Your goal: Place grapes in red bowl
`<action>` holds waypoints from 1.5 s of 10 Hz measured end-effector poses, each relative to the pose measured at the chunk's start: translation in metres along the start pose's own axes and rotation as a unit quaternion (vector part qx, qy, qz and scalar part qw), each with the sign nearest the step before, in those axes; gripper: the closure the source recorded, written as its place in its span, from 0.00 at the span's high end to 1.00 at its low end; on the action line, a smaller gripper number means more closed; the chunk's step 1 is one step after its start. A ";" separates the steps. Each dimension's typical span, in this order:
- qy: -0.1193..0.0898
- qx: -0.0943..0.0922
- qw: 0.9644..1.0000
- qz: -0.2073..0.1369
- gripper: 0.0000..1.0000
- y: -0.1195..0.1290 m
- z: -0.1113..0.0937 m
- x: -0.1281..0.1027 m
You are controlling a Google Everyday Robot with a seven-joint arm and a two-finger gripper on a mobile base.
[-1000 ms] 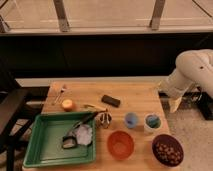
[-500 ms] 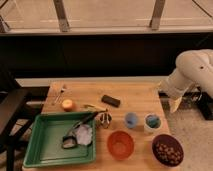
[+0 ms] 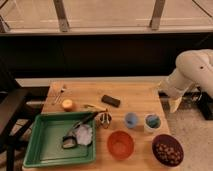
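The grapes (image 3: pixel 168 151) are a bunch of small pale tan pieces lying in a dark purple bowl (image 3: pixel 156 143) at the table's front right corner. The red bowl (image 3: pixel 120 144) is orange-red and stands empty just left of them at the front edge. My white arm (image 3: pixel 197 70) reaches in from the right, off the table. My gripper (image 3: pixel 175 105) hangs at its lower end beside the table's right edge, well behind and above the grapes, and holds nothing that I can see.
A green tray (image 3: pixel 37 152) with utensils and a clear wrapper (image 3: pixel 83 134) fills the front left. A small blue cup and a white cup with blue-green contents stand behind the bowls. An orange fruit (image 3: pixel 67 104), a black block (image 3: pixel 110 100) and a fork (image 3: pixel 60 93) lie further back.
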 end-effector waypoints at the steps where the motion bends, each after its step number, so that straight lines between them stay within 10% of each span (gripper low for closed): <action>1: 0.000 0.000 1.000 0.000 0.80 0.000 0.000 0.000; 6: 0.001 -0.002 1.000 -0.005 0.80 0.002 0.000 0.000; 15: -0.010 -0.022 0.999 0.025 0.80 0.080 0.014 0.004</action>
